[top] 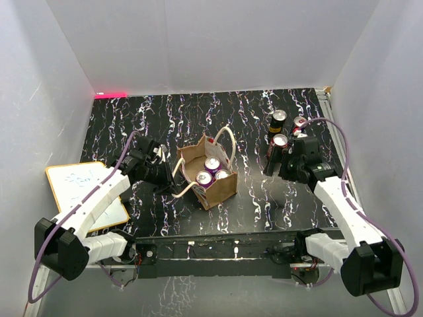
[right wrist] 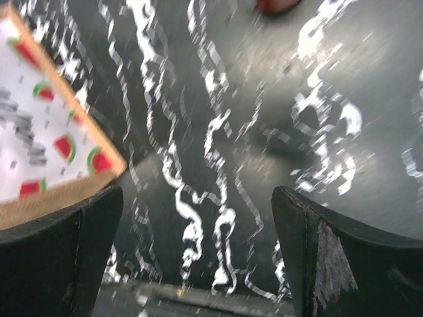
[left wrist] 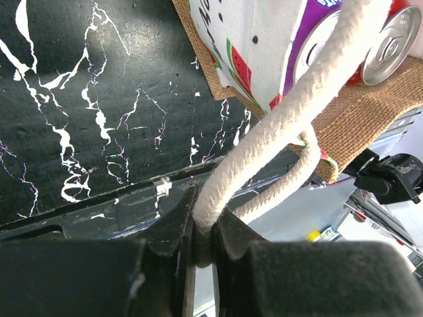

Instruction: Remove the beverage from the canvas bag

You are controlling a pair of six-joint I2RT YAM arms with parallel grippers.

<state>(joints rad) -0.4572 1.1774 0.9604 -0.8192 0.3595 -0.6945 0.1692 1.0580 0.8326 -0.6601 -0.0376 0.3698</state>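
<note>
From above, the canvas bag (top: 210, 188) stands upright near the middle of the dark marbled table (top: 152, 119), mouth open. Three cans (top: 212, 164) stand packed inside it, tops showing. The left gripper (top: 169, 181) is at the bag's nine o'clock, right against the cream handle (top: 184, 191) that loops out on that side. The right gripper (top: 271, 164) hangs at the bag's three o'clock, apart from the bag. Three loose cans (top: 279, 141) stand at about one o'clock from that gripper, the nearest of them just beside it. A white board (top: 86, 191) lies at the table's eight o'clock edge, partly under the left arm.

At the left wrist, the left gripper (left wrist: 203, 246) has its jaws pressed together on the cream handle (left wrist: 284, 112). The rope runs out from between the fingers (left wrist: 168, 231) toward one o'clock and up to the canvas bag (left wrist: 370, 119). Its watermelon-print lining and two can tops (left wrist: 402, 41) show at the upper right.

At the right wrist, the picture is blurred. The right gripper (right wrist: 197, 246) is spread wide, one of its fingers (right wrist: 59, 244) at each lower corner, with only bare table (right wrist: 218, 132) between them; it holds nothing and touches nothing. A corner of the canvas bag (right wrist: 46, 132) shows at nine o'clock, clear of the fingers.
</note>
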